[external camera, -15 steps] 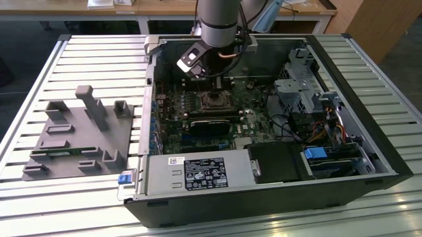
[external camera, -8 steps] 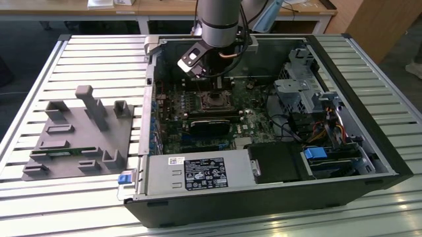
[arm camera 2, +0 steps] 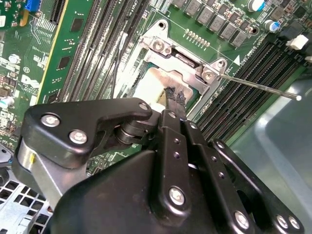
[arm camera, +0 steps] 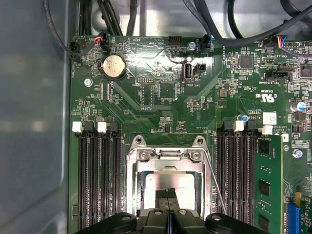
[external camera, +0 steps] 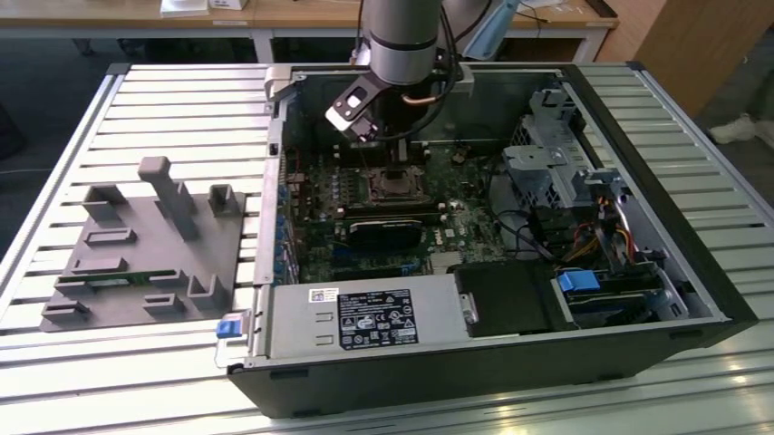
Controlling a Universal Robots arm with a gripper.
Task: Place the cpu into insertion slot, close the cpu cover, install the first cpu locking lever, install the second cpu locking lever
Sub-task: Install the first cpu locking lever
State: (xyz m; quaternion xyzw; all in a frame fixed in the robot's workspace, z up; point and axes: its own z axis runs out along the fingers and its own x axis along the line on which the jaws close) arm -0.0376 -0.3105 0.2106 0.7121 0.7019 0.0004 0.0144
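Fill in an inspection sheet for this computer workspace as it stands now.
Surface: slatted metal table carrying an open computer case.
Job's things: pale chip seated, silvery cover frame lying around it; a thin lever juts out from the frame.
Clutter: grey holder tray at the exterior view's left.
Grippers: gripper shut, tips over the chip.
Cables: wire bundles inside the case, at the exterior view's right.
Surroundings: wooden desk behind the table.

Cool, even light — white glare streaks the slatted table (external camera: 701, 390) along the edge nearest the exterior camera, the computer case (external camera: 484, 372) interior lies shadowed, the cpu (arm camera 2: 148, 87) face washes pale.
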